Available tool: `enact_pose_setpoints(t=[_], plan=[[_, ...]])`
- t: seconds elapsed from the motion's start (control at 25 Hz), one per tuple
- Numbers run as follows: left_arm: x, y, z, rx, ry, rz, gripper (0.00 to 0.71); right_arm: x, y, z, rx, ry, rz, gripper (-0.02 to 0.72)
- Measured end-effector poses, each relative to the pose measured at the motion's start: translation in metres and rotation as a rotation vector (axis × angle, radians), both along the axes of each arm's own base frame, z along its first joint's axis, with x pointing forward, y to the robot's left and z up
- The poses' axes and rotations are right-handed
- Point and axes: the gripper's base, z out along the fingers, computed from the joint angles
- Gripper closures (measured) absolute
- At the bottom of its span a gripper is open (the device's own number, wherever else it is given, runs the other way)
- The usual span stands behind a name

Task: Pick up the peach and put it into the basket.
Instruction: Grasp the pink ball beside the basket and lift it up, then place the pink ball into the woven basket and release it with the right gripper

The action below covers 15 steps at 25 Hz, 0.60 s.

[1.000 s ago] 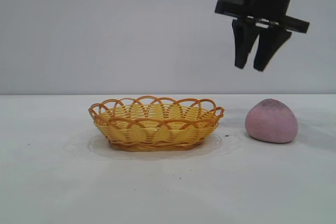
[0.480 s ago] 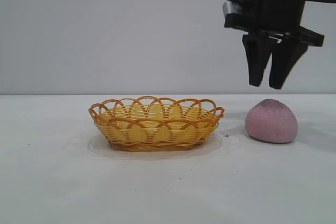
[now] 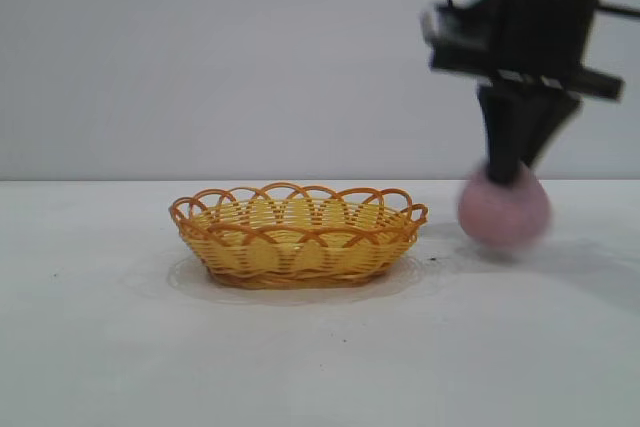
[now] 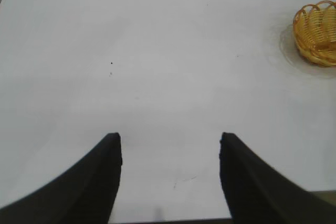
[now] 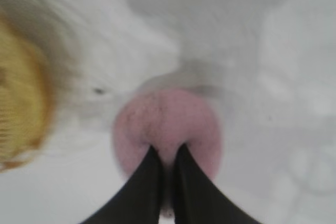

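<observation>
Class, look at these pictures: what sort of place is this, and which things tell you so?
Probably a robot test bench: a bare white table, a plain grey wall, and only a basket and peach.

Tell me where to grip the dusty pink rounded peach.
Across the pink rounded peach's widest middle, coming from straight above: it tapers upward, so a pinch at the tip, as the shut right gripper has now, looks insecure. The left gripper idles open.

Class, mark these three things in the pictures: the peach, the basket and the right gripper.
peach (image 3: 505, 215): exterior view, middle of its pink body.
basket (image 3: 298, 239): exterior view, front woven wall.
right gripper (image 3: 508, 172): exterior view, fingertips pinched at the peach's top.
</observation>
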Motion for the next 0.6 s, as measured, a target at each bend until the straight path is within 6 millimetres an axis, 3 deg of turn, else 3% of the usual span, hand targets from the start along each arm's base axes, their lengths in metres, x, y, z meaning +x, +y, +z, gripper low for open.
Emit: enact_pose_setpoints(t=[0.12, 0.24, 0.44, 0.6], plan=[[0.000, 0.000, 0.000, 0.000, 0.000, 0.000, 0.310, -0.014, 0.033, 0.039, 0.061, -0.124, 0.083, 0.703], [0.000, 0.000, 0.000, 0.000, 0.000, 0.000, 0.310, -0.027, 0.063, 0.045, 0.094, -0.169, 0.156, 0.703], [0.000, 0.000, 0.000, 0.000, 0.000, 0.000, 0.310, -0.033, 0.093, 0.005, 0.059, -0.086, 0.219, 0.703], [0.000, 0.000, 0.000, 0.000, 0.000, 0.000, 0.310, -0.028, 0.097, -0.027, 0.027, -0.027, 0.212, 0.703]])
